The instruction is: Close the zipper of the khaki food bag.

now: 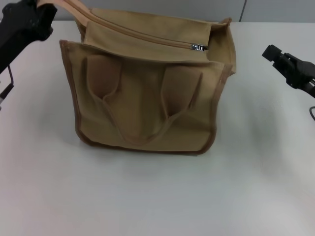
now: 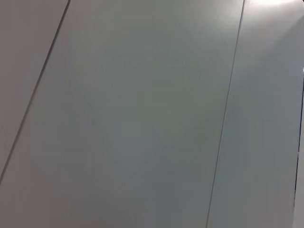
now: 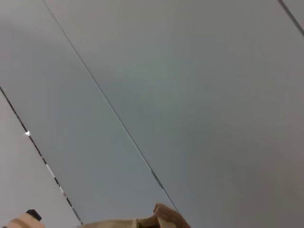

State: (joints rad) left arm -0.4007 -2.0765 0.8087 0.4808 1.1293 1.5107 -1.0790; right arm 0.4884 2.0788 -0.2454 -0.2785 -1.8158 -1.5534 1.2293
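Observation:
The khaki food bag (image 1: 147,105) stands on the white table in the head view, one loop handle lying against its front. The zipper (image 1: 142,35) runs along the top, and its silver pull tab (image 1: 199,47) sits at the right end. My left gripper (image 1: 34,12) is at the far left, raised, and shut on the tan end of the zipper tape (image 1: 69,6), which is pulled up and to the left. My right gripper (image 1: 275,64) is nearly shut and empty, to the right of the bag and apart from it. A bit of the bag's top edge (image 3: 161,219) shows in the right wrist view.
The white table (image 1: 157,196) stretches in front of and beside the bag. Grey wall panels (image 2: 142,118) fill the left wrist view and most of the right wrist view (image 3: 190,95).

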